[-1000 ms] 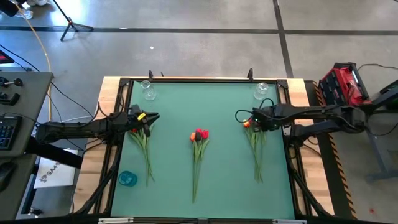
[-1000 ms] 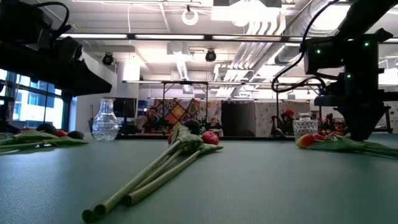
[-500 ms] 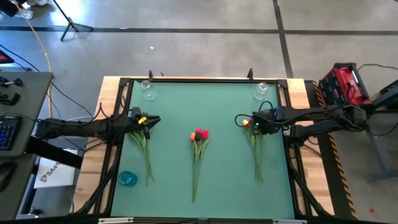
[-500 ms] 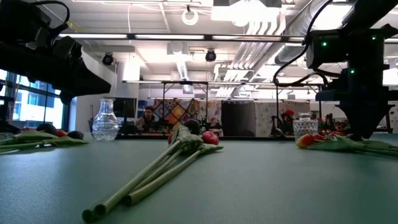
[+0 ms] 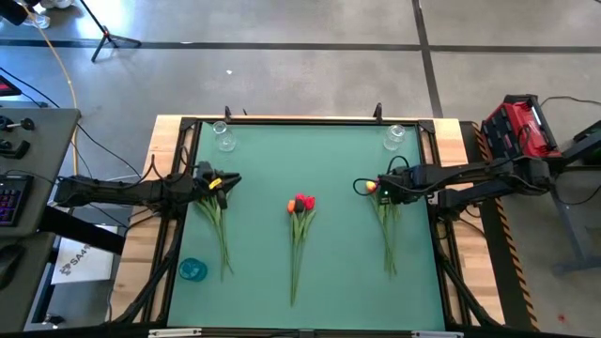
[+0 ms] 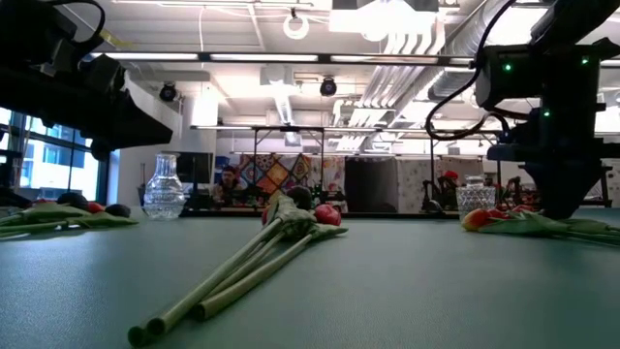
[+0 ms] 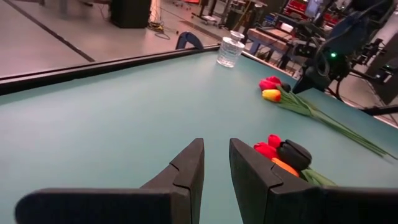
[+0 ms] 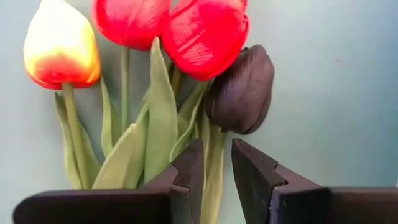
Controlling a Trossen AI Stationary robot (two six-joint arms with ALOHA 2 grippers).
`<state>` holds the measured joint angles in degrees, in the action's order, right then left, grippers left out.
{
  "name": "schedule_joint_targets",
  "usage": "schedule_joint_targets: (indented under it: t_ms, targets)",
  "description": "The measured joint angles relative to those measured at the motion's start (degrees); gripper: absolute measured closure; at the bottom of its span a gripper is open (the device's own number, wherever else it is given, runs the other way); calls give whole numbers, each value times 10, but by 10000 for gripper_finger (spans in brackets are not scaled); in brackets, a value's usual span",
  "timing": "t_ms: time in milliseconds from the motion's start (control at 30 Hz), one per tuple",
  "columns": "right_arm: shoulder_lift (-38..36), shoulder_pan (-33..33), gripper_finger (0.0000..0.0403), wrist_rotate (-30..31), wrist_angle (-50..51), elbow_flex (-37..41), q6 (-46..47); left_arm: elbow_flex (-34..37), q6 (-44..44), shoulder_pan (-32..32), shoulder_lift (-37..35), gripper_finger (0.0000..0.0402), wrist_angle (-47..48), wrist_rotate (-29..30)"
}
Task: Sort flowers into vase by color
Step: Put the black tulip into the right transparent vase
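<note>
Three bunches of flowers lie flat on the green table: a left bunch [image 5: 218, 225], a middle bunch [image 5: 299, 230] and a right bunch [image 5: 386, 225]. The right bunch has a yellow-orange head [image 8: 61, 43], red heads [image 8: 202, 34] and a black head [image 8: 241, 87]. My right gripper [image 8: 217, 155] points down over that bunch's stems just below the black head, its fingers a narrow gap apart. My left gripper [image 7: 216, 155] hovers level over the heads of the left bunch, slightly open with nothing between its fingers. Two glass vases [image 5: 223, 139] [image 5: 394, 136] stand at the far corners. My right gripper's fingers stand astride the black tulip's stem and leaf [image 8: 215, 163], coming from above. Whether they touch it cannot be told. The bunch lies flat on the table.
A small blue object [image 5: 192, 269] sits near the front left corner. The middle bunch's heads [image 7: 281, 152] lie ahead of my left gripper. Bare green table lies between the bunches. A raised black frame [image 5: 310, 120] runs along the table's edges.
</note>
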<state>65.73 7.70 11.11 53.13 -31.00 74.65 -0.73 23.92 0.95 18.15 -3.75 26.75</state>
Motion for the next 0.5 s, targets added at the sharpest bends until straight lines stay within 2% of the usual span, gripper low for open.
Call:
schedule_joint_targets:
  t_ms: [267, 500]
  targets:
    - [11, 0, 332, 2, 18, 0, 27, 0, -4, 0, 0, 339, 0, 1]
    - [55, -4, 332, -12, -18, 0, 30, 0, -15, 0, 0, 339, 0, 0]
